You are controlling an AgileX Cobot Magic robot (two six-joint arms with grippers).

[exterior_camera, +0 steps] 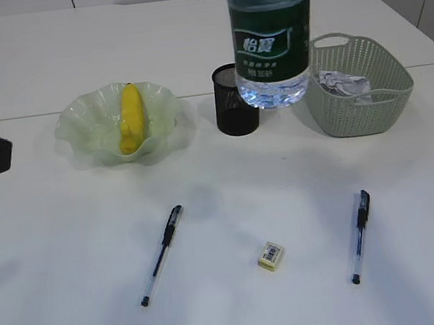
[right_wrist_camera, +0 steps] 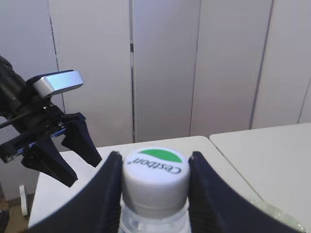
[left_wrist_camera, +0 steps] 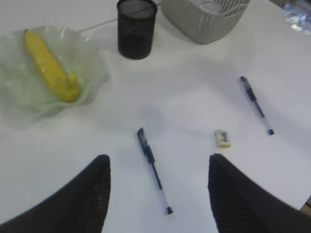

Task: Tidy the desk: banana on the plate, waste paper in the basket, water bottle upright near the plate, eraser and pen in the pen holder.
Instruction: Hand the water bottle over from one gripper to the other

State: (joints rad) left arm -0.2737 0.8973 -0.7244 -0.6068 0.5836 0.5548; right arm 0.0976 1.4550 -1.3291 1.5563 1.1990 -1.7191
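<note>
1. Your right gripper [right_wrist_camera: 154, 194] is clamping the water bottle [exterior_camera: 273, 34] just under its white cap [right_wrist_camera: 155, 177], one finger [right_wrist_camera: 104, 194] pressed on each side of the neck; in the exterior view the bottle is hanging upright in the air, close to the camera, its base covering part of the pen holder and the basket's left rim.
2. Your left gripper [left_wrist_camera: 158, 194] is hovering over the desk [exterior_camera: 76, 304] with its two dark fingers [left_wrist_camera: 92, 194] standing well apart and gripping nothing.
3. The banana [exterior_camera: 130, 117] is lying in the green ruffled plate [exterior_camera: 80, 131], at about 10 o'clock from the desk's middle.
4. The black mesh pen holder [exterior_camera: 231, 110] is standing upright at 12 o'clock, to the right of the plate and not touching it.
5. The grey-green basket [exterior_camera: 372, 74] is sitting at about 2 o'clock, with the crumpled waste paper [exterior_camera: 343, 83] resting inside it.
6. The left pen [exterior_camera: 162, 254] is lying on the desk at about 7 o'clock, slanting, cap end pointing toward the pen holder.
7. The right pen [exterior_camera: 358, 234] is lying at about 4 o'clock, nearly straight, well apart from the other one.
8. The eraser [exterior_camera: 271, 255] is lying between the two pens at about 6 o'clock, touching neither.
9. In the right wrist view, the left arm's gripper is showing at 9 o'clock, in front of white wall panels [right_wrist_camera: 165, 68].
</note>
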